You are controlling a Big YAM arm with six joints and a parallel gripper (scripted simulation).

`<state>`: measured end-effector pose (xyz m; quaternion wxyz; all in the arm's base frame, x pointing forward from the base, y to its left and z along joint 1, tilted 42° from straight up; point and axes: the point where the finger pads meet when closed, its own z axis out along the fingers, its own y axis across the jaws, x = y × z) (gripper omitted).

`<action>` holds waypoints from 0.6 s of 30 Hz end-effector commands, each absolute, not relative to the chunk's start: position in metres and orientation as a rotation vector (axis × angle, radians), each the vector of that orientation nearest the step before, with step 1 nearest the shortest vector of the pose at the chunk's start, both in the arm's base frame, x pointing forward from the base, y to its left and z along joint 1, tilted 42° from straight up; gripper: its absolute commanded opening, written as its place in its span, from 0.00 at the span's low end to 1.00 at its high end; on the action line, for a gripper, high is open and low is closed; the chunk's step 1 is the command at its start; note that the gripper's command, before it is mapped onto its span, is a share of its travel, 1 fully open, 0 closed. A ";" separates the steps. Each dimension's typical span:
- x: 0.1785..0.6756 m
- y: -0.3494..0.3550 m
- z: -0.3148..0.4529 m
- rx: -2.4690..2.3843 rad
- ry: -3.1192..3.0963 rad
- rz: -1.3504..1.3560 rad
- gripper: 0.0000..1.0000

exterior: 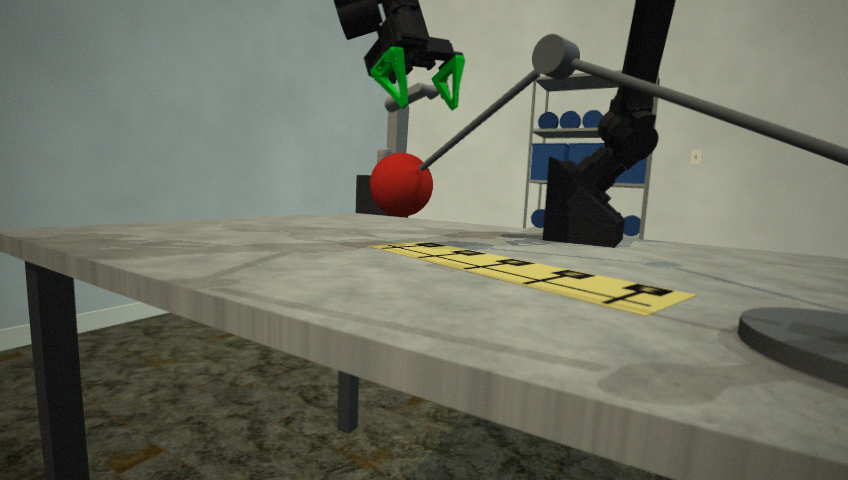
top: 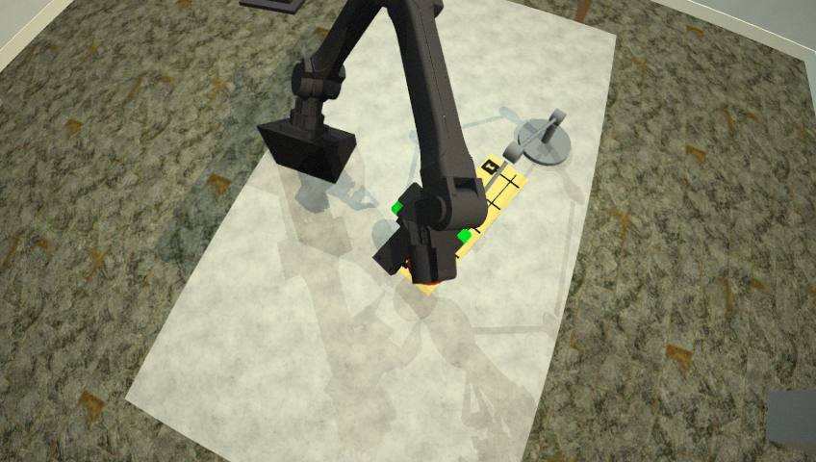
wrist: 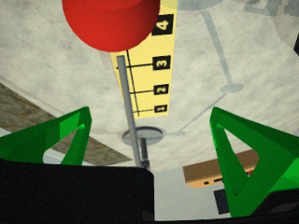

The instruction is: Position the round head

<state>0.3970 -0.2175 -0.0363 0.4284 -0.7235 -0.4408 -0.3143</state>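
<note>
The lamp's round red head (exterior: 401, 184) hangs free above the bench on its thin grey arm (exterior: 479, 120), with a clear gap under it. In the wrist view the head (wrist: 111, 6) sits over the far part of the yellow strip (wrist: 151, 63), beside the number 4. The strip (exterior: 535, 275) with five crossing lines lies flat on the bench. The lamp's grey foot (exterior: 794, 342) is at the near right. My gripper (exterior: 417, 80) with green fingers is open and empty, well above the head and apart from it. In the top view my arm hides most of the head (top: 426, 281).
The lamp's grey elbow joint (exterior: 554, 55) stands high over the strip, with a second rod running right. My arm's black base (exterior: 580, 208) sits at the far side of the bench. A shelf with blue items (exterior: 568, 142) stands behind.
</note>
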 end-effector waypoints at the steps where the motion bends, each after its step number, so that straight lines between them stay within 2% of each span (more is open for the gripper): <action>1: 0.400 -0.223 -0.033 -1.816 -1.111 -0.794 1.00; 18: 0.398 -0.221 -0.034 -1.813 -1.106 -0.791 1.00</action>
